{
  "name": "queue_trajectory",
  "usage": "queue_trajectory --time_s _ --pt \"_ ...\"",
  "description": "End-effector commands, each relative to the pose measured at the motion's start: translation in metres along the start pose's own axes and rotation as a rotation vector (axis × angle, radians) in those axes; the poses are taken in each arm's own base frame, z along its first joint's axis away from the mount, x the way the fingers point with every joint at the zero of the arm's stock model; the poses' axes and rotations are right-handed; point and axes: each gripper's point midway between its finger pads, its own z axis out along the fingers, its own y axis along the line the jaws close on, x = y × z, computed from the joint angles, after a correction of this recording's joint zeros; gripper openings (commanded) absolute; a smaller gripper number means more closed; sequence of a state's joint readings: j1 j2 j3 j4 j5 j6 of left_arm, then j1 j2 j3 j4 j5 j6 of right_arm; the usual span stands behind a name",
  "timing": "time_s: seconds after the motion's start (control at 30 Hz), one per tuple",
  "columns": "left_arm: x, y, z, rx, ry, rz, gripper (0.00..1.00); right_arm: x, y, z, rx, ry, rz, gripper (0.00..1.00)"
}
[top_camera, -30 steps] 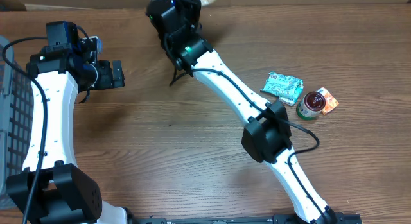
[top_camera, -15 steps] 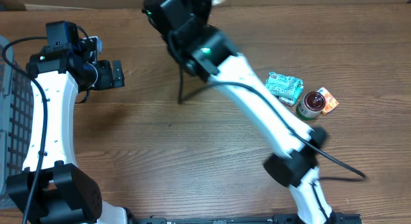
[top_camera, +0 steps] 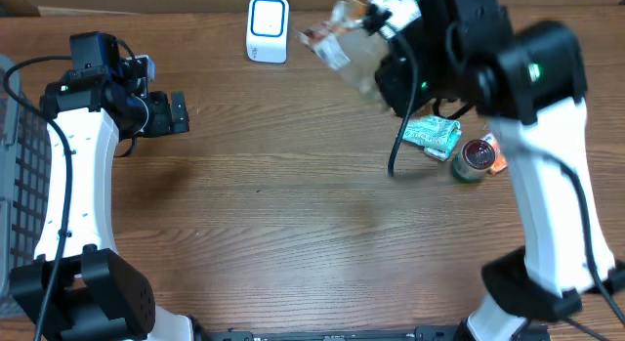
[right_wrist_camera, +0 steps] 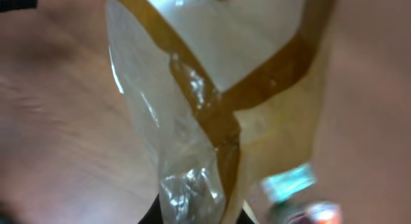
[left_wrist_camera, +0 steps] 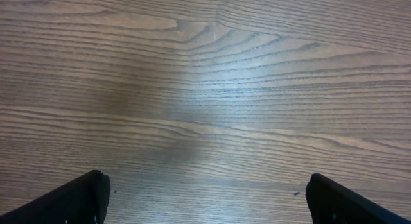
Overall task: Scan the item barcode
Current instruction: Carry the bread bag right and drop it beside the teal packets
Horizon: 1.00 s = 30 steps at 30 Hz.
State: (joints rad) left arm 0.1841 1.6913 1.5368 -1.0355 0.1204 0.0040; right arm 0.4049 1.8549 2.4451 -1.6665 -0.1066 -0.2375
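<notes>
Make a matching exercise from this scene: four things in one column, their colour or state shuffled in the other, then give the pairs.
Things:
1. scanner
2. clear bag
3. crinkled packet
4. left gripper

Colour or state:
A. open, holding nothing
B. white with a blue-rimmed face
C. green, lying beside the small jar
D. held up in the air by the right gripper

Pairs: 1-B, 2-D, 3-C, 4-A

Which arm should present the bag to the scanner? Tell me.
Right: the right end effector grips the clear bag, raised near the scanner; the left end effector is open and empty.
</notes>
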Motion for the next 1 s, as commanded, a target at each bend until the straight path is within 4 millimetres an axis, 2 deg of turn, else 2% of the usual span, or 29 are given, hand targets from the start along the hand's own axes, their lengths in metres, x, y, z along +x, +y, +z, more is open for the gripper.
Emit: queue_trajectory --time_s 0.0,0.13,0.23,0.3,0.37,0.4,0.43,0.47,0.5,0.6,0.7,0.8,0.87,0.97 --pt "-0.006 0.0 -0.008 0.001 -0.027 0.017 1.0 0.021 0.005 0.048 -0.231 0.133 0.211 0.04" --pt "-0.006 0.0 -0.008 0.001 -0.027 0.018 1.0 0.06 -0.028 0.106 -0.207 0.254 0.365 0.04" --pt "-0.006 0.0 -0.008 0.001 -0.027 0.018 1.0 0.097 -0.062 0.147 -0.103 0.331 0.516 0.04" --pt "-0.006 0.0 -0.008 0.001 -0.027 0.018 1.0 0.12 -0.086 0.164 0.002 0.365 0.616 0.04" --pt "-0.006 0.0 -0.008 0.001 -0.026 0.018 1.0 0.133 -0.097 0.172 0.046 0.379 0.67 0.04" --pt "-0.006 0.0 -0.008 0.001 -0.026 0.018 1.0 0.136 -0.099 0.173 0.044 0.38 0.682 0.1" --pt "-0.006 0.0 -0.008 0.001 -0.027 0.018 1.0 0.137 -0.101 0.173 0.045 0.38 0.686 0.33" --pt "-0.006 0.0 -0.008 0.001 -0.027 0.018 1.0 0.137 -0.101 0.173 0.046 0.38 0.686 1.0" --pt "-0.006 0.0 -0.008 0.001 -0.026 0.018 1.0 0.136 -0.101 0.172 0.046 0.376 0.685 1.0" --pt "-0.006 0.0 -0.008 0.001 -0.026 0.017 1.0 0.127 -0.102 0.164 0.048 0.352 0.674 1.0" --pt "-0.006 0.0 -0.008 0.001 -0.027 0.017 1.0 0.107 -0.104 0.14 0.054 0.293 0.663 1.0" --pt "-0.006 0.0 -0.008 0.001 -0.027 0.018 1.0 0.079 -0.104 0.098 0.065 0.189 0.642 1.0" --pt "-0.006 0.0 -0.008 0.001 -0.026 0.018 1.0 0.061 -0.101 0.062 0.074 0.106 0.627 1.0" --pt "-0.006 0.0 -0.008 0.001 -0.026 0.018 1.0 0.04 -0.084 0.004 0.044 -0.018 0.602 1.0"
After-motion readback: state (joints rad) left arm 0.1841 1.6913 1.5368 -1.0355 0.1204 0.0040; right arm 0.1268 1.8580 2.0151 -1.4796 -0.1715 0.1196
